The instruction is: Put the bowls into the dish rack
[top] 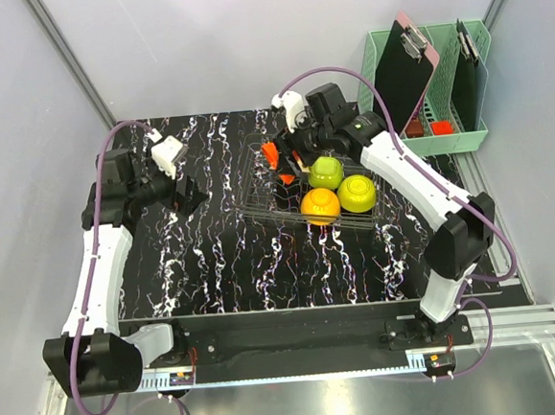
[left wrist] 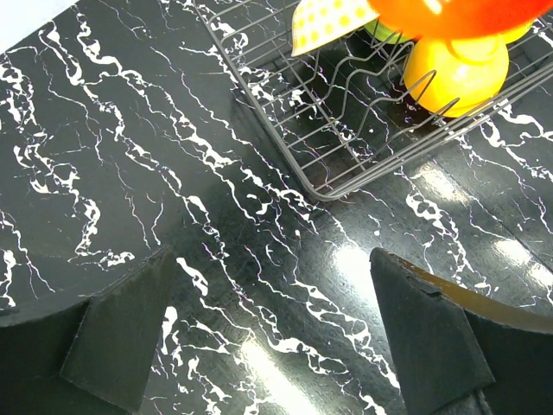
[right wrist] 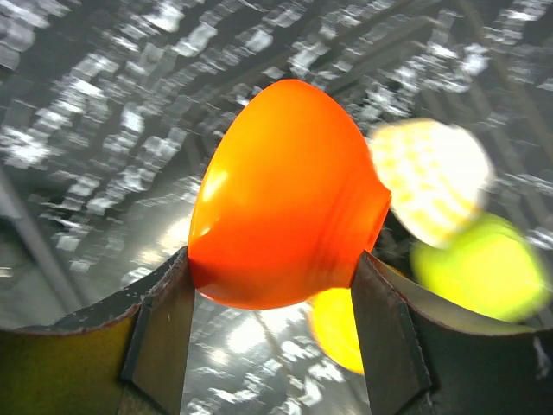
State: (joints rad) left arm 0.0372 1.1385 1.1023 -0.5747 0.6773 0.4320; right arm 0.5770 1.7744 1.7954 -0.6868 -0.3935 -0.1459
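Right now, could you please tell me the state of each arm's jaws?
Left gripper: jaws open, holding nothing.
Right gripper: jaws closed on the red-orange round plastic bowl.

Black white-veined marble-pattern tabletop (top: 224, 260), glossy, showing overhead light glare. Plain pale grey panel walls (top: 197, 41) on three sides. Mint-green slotted plastic basket (top: 378, 55) at far right, holding dark upright clipboards (top: 403, 73).
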